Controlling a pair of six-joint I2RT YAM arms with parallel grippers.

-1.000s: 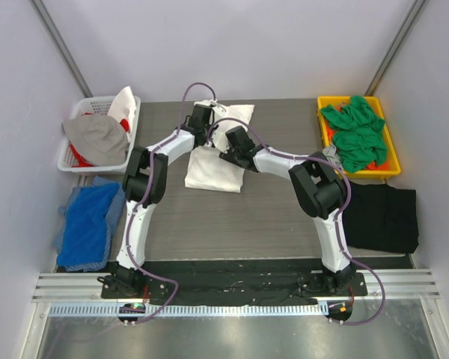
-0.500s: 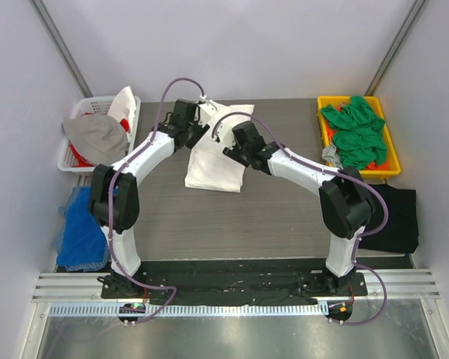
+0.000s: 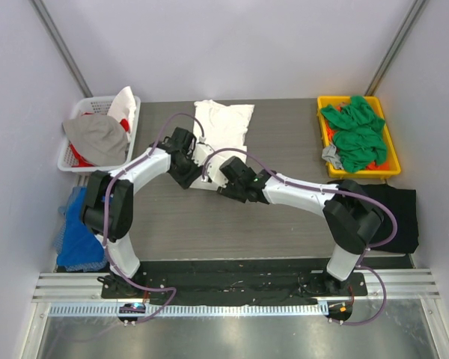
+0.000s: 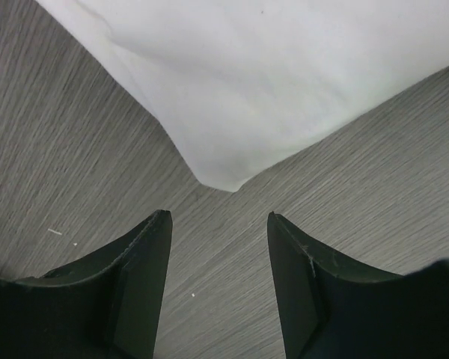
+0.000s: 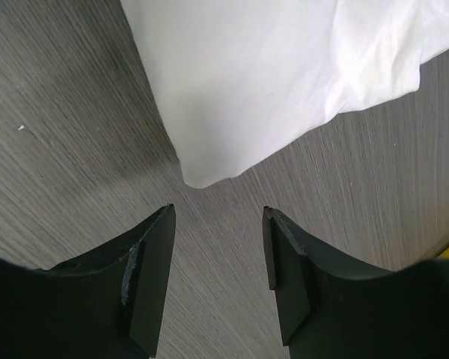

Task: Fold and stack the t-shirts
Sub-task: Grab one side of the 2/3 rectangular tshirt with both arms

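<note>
Soft cloth t-shirt [image 3: 224, 123] is plain white, and the flat tabletop [image 3: 284, 213] is dark grey with fine streaky grain. Crumpled cloth shirts [image 3: 355, 134] are bright green, and the rectangular plastic tray [image 3: 333, 99] is yellow.

The left arm [image 3: 146, 166] and right arm [image 3: 303, 192] have white shells, bulky black joints and looping purple cables [image 3: 232, 150]; the claw fingers [image 4: 135, 284] are matte black wedges.

Nothing legible, no text, label, brand, number or sign, appears in any view. The white t-shirt [image 3: 224, 123] on the surface [image 3: 284, 217] shows only plain cloth from overhead and from both wrists. The yellow bin [image 3: 359, 173] and the white basket [image 3: 75, 166] appear too small to make out any marking.
</note>
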